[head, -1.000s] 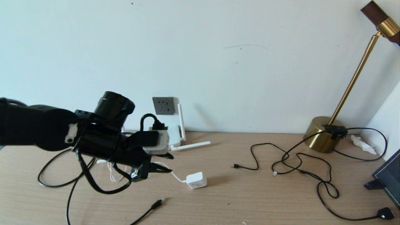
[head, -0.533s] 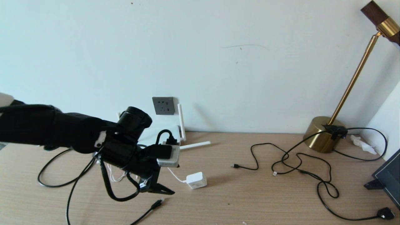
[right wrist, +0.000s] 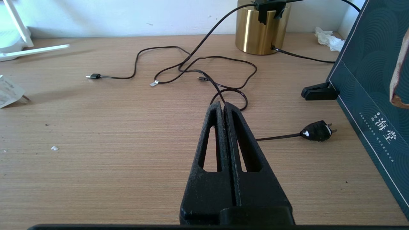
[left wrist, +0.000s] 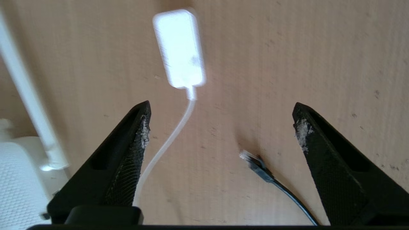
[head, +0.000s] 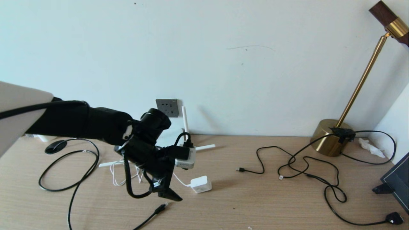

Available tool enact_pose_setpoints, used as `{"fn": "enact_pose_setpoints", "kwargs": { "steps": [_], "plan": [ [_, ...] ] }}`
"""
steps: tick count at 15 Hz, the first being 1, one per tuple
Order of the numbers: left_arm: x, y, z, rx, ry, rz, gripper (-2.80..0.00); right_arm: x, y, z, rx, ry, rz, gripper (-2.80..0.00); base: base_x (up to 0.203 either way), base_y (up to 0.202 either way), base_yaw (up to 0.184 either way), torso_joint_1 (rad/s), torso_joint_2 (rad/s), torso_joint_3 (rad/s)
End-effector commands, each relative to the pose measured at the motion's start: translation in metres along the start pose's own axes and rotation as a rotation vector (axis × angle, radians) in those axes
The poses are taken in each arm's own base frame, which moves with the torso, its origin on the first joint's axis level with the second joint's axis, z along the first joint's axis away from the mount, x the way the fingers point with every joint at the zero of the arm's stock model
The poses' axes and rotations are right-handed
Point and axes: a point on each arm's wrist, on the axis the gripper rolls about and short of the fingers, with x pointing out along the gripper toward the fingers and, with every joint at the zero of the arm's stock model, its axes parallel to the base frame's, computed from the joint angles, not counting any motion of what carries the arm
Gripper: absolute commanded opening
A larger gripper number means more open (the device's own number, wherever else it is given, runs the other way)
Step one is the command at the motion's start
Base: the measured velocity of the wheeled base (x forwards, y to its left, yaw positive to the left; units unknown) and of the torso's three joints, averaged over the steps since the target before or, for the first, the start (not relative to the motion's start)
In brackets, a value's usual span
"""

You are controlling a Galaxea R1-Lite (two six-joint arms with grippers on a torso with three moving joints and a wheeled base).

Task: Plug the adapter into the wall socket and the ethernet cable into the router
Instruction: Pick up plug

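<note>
The white adapter lies on the wooden desk, its thin white cord running back toward the router. My left arm hides most of the router; one antenna stands upright. The dark grey wall socket is on the wall above it, with nothing plugged in. The ethernet cable's plug rests near the desk's front edge. My left gripper hovers open and empty over the desk. In the left wrist view the adapter lies beyond the gripper, and the ethernet plug lies below, between the fingers. My right gripper is shut and empty, low over the desk at right.
A brass lamp stands at back right, with thin black cables sprawled before it and a black plug near the front. A dark box leans at the right edge. A black cable loop lies at left.
My left arm has swung right and dipped toward the desk near the adapter, and its jaws have spread from nearly shut to wide open. The right gripper is unchanged.
</note>
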Motion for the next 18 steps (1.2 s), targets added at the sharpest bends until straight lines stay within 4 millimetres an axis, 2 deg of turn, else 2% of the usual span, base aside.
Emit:
{"fn": "enact_pose_setpoints", "kwargs": {
  "steps": [1, 4, 11, 18],
  "plan": [
    [0.011, 0.017, 0.013, -0.018, -0.008, 0.000, 0.00, 0.000, 0.000, 0.000, 0.000, 0.001, 0.000, -2.80, 0.000, 0.000, 0.000, 0.000, 0.00, 0.000],
    [0.013, 0.022, 0.029, -0.121, -0.011, -0.023, 0.00, 0.000, 0.000, 0.000, 0.000, 0.001, 0.000, -2.80, 0.000, 0.000, 0.000, 0.000, 0.00, 0.000],
    [0.038, 0.027, 0.025, -0.184, 0.009, -0.076, 0.00, 0.000, 0.000, 0.000, 0.000, 0.001, 0.000, -2.80, 0.000, 0.000, 0.000, 0.000, 0.00, 0.000],
    [0.055, 0.027, 0.021, -0.188, 0.030, -0.107, 0.00, 0.000, 0.000, 0.000, 0.000, 0.001, 0.000, -2.80, 0.000, 0.000, 0.000, 0.000, 0.00, 0.000]
  ]
}}
